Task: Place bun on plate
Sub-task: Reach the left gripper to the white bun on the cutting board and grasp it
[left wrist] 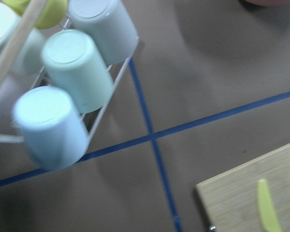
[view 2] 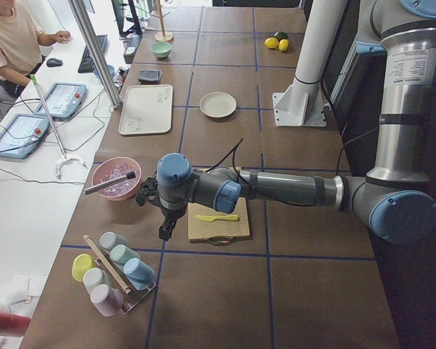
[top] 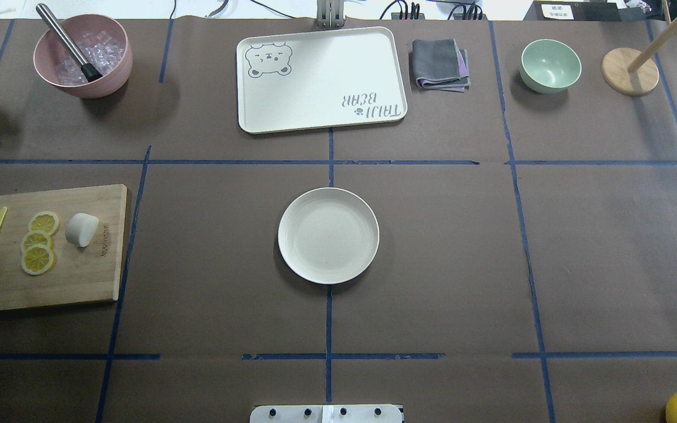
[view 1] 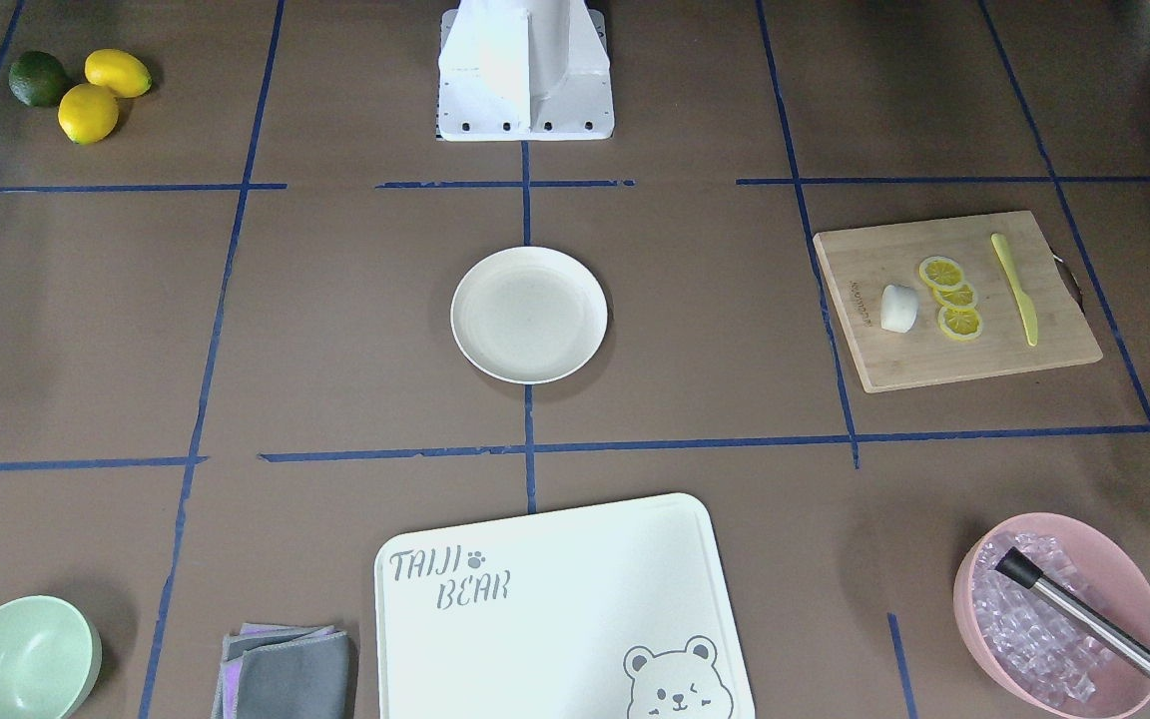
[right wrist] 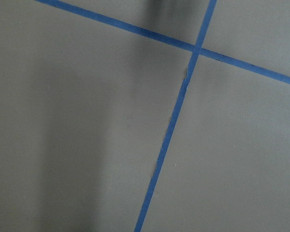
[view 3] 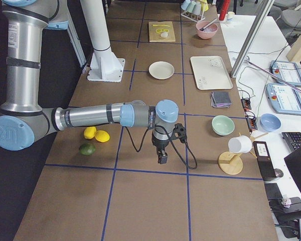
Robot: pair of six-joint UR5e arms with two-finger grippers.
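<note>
The white bun (view 1: 898, 308) (top: 81, 229) lies on a wooden cutting board (view 1: 974, 355) beside three lemon slices (top: 39, 242). The cream plate (view 1: 529, 315) (top: 328, 235) sits empty at the table's centre, far from the bun. My left gripper (view 2: 163, 233) shows only in the exterior left view, hanging over the table next to the board's end. Only the exterior right view holds my right gripper (view 3: 162, 160), which hangs above bare table near the lemons. Both are open. Neither shows in its own wrist view.
A yellow knife (view 1: 1015, 289) lies on the board. A pink bowl (top: 83, 57) of ice holds a metal tool. A bear-printed tray (top: 321, 79), a folded cloth (top: 439, 64) and a green bowl (top: 550, 65) line the far edge. A rack of cups (left wrist: 63, 77) stands near the left wrist.
</note>
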